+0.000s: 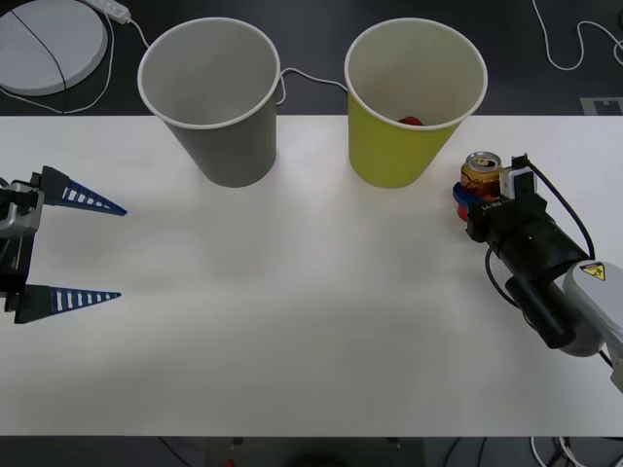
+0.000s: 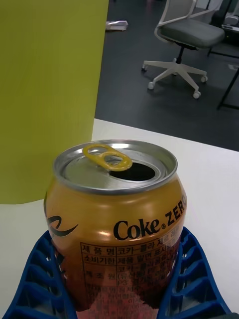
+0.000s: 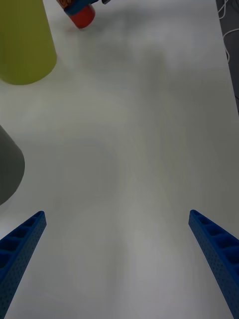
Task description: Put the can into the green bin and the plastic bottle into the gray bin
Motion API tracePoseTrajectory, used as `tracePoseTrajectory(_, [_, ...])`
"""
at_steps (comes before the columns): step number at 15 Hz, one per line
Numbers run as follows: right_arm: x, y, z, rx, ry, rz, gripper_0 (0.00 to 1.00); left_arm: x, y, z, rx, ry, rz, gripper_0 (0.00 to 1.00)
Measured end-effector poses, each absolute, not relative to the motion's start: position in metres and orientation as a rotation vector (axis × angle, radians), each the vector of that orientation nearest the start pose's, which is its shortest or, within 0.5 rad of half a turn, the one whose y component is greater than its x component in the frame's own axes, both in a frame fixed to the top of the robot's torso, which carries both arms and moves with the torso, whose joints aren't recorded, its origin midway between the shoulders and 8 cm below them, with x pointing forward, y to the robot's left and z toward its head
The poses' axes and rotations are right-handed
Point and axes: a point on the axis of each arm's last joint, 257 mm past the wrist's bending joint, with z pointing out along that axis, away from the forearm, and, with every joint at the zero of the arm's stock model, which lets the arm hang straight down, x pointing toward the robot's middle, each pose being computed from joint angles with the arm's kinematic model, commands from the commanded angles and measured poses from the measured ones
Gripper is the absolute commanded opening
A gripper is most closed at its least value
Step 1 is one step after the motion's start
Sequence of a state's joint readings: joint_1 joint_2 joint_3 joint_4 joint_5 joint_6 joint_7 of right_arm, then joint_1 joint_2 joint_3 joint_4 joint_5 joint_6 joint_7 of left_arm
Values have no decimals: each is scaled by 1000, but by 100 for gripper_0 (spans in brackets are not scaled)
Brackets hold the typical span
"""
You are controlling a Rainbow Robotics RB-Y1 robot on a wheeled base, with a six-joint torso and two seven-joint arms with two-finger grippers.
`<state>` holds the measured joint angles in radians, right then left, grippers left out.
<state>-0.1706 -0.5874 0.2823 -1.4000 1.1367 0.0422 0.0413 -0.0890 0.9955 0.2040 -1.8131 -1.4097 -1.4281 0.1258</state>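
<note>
Right tool [image 2: 119, 294] around upright can [image 2: 117, 219], top up.

This looks like an office or a lab set up in one. Past the right gripper [image 2: 119, 294], beyond the white table [image 1: 311, 321], lies dark carpet-like flooring with a gray swivel office chair [image 2: 186, 42] on a white castor base. Ahead of both grippers, white cables [image 1: 574, 44] trail over the dark floor [image 1: 311, 39].
</note>
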Motion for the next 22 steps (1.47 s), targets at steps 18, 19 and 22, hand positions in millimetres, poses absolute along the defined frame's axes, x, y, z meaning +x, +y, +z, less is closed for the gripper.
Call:
tracePoseTrajectory(18, [486,-294,-213,-975,1629,141,0,379,274,-149,1706,1550,-292,100])
tracePoseTrajectory(19, [479,-293,-211,-1016,1636,156,0,379,274,-149,1706,1550,-292,100])
tracePoseTrajectory(22, [458,-293,-196,-1122,1681,180,0,379,274,-149,1706,1550,-292,100])
